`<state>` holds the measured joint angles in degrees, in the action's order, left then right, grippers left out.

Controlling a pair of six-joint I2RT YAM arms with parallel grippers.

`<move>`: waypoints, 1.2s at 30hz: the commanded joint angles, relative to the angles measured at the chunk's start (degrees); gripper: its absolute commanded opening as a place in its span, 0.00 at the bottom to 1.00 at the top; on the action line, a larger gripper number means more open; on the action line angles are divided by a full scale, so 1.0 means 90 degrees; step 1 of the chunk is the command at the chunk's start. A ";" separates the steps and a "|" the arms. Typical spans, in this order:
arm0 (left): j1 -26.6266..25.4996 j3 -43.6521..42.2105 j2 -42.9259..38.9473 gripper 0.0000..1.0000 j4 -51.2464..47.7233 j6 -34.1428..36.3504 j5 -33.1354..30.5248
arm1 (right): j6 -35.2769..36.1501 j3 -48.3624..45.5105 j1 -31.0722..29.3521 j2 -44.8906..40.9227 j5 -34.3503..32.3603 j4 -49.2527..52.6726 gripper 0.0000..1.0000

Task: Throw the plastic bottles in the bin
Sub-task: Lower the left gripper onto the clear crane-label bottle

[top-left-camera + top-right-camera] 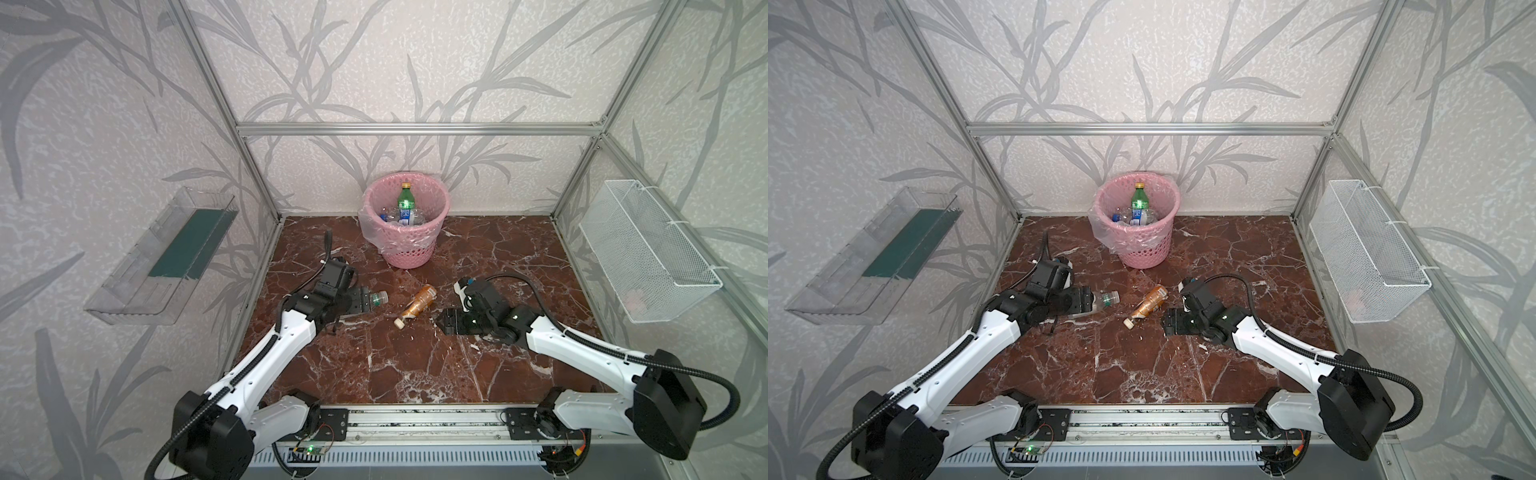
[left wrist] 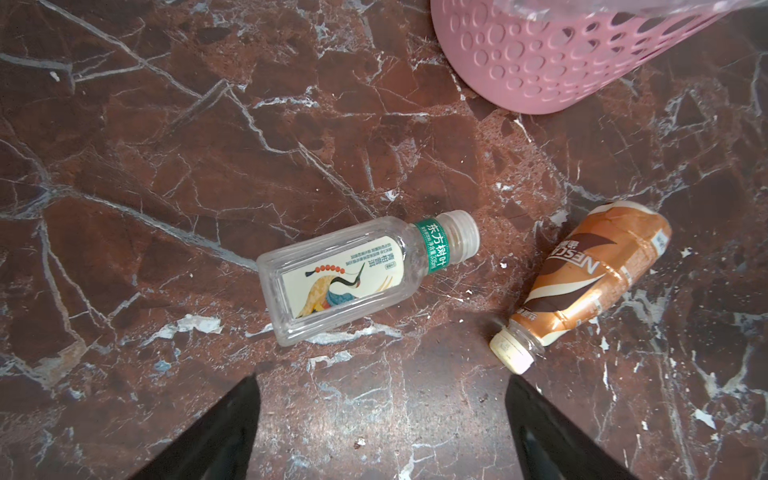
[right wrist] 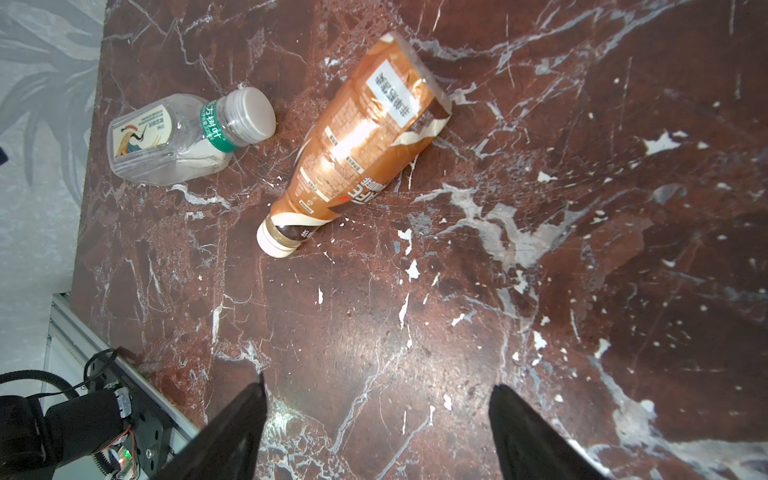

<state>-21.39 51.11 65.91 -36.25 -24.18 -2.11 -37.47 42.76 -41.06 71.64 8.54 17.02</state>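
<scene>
The pink bin (image 1: 409,251) stands at the back of the marble table, with a green bottle (image 1: 404,198) and clear bottles inside. A clear bottle with a white bird label (image 2: 353,278) lies on its side in front of my left gripper (image 2: 382,380). That gripper is open and empty, and in both top views it covers the bottle's base (image 1: 376,298). An orange-brown bottle (image 3: 365,137) lies mid-table (image 1: 417,305), its cream cap towards the front. My right gripper (image 3: 376,386) is open over bare marble, just right of that bottle (image 1: 441,322).
A clear plastic tray (image 1: 166,257) hangs on the left wall and a white wire basket (image 1: 648,253) on the right wall. Aluminium frame posts edge the table. A metal rail (image 1: 415,424) carrying both arm bases runs along the front.
</scene>
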 commanded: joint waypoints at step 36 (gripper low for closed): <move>0.0492 0.1565 0.2719 0.96 -0.0472 0.0843 0.0143 | 0.0057 -0.0535 -0.0038 -0.0723 0.0084 -0.0231 0.82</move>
<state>-17.32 63.42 89.76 -40.01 -17.72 -1.39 -37.45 38.48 -41.10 66.19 9.52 15.20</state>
